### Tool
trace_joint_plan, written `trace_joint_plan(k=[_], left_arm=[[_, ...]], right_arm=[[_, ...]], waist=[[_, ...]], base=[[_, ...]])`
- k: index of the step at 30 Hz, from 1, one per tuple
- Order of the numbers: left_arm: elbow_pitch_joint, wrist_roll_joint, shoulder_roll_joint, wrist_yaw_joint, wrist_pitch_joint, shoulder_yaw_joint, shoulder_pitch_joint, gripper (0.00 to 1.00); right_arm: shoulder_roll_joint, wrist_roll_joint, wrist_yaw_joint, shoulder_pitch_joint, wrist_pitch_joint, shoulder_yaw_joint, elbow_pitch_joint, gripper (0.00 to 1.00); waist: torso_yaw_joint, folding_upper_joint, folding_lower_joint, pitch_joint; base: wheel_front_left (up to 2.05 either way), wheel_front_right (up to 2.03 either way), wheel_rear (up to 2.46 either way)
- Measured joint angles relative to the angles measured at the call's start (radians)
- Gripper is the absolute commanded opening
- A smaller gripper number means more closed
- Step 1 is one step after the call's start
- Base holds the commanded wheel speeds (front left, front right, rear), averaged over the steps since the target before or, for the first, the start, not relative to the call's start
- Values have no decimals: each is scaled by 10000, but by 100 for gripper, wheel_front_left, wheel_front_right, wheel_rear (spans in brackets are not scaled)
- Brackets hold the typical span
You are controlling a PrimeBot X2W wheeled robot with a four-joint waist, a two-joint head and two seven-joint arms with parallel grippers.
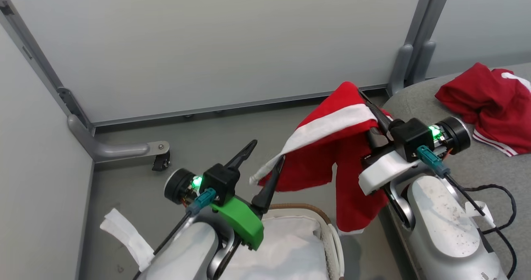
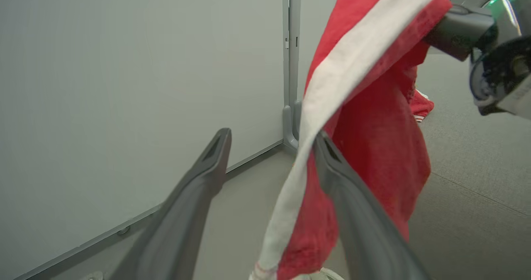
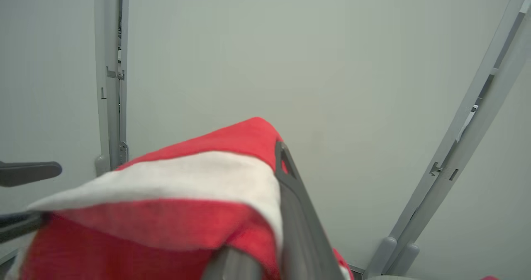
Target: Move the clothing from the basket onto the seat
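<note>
My right gripper (image 1: 367, 101) is shut on a red garment with a white band (image 1: 332, 147), holding it up in the air between the basket and the seat. The cloth hangs down over the basket's brown rim (image 1: 303, 207), which shows with its white lining (image 1: 286, 238) at the bottom. My left gripper (image 1: 266, 151) is open, and its right finger (image 2: 352, 205) touches the garment's (image 2: 373, 147) white edge. In the right wrist view the cloth (image 3: 166, 226) drapes over my right gripper (image 3: 269, 159). The grey seat (image 1: 415, 101) lies at the right.
A second red garment with white stripes (image 1: 489, 101) lies crumpled on the seat. Grey partition walls close off the back and left, with a metal foot and caster (image 1: 159, 157) on the floor. A black cable (image 1: 498, 197) loops beside my right forearm.
</note>
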Motion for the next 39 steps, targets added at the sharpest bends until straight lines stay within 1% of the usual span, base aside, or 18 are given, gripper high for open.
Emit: trace_joint_plan(k=[5,14,23,30,39], left_arm=[[-4,259,-173,-138,0,529,834,100],[-75,767,-428,-286,-2,1319,1572,100],[-127,1118,-614,-345,-4,1546,1910,100],[-424,1143,-688,-357,-17,1536,1947,100],[-709,1218,-723,-360,-15,1563,1772,100]], right_arm=[[-2,-81,0,146,0,-389,-211,0],[-4,-353,0,664,0,-949,-591,0],[0,-462,0,928,0,-1220,-686,0],[-4,-700,0,998,0,-1310,-807,0],[-10,-876,0,788,0,-1534,-963,0]], waist=[[-123,0,0,59],[-312,0,0,165],[-681,0,0,234],[-1310,0,0,372],[-2607,0,0,752]], base=[[0,0,0],[0,0,0],[0,0,0],[0,0,0],[0,0,0]])
